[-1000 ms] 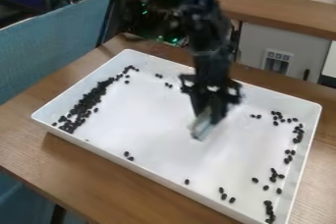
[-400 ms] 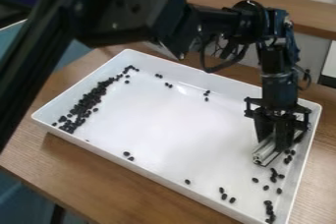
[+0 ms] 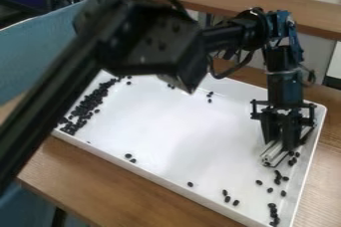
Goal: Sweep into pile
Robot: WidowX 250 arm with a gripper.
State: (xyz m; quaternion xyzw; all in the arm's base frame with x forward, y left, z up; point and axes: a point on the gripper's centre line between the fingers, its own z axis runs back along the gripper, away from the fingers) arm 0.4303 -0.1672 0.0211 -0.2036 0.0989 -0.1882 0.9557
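In the camera view, the black two-finger gripper (image 3: 281, 145) is clamped on a silver, metallic, grooved bar (image 3: 271, 156) inside the right side of the white, smooth, rectangular tray (image 3: 160, 179). The bar's long axis runs aslant, its near end pointing to the lower left. Small, dark, oval beans (image 3: 90, 103) lie densely along the tray's left side and loosely elsewhere, above brown wood-grained table (image 3: 110, 178)

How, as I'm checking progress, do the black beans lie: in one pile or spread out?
Spread out: black beans crowd the tray's left side, others dot its right side.
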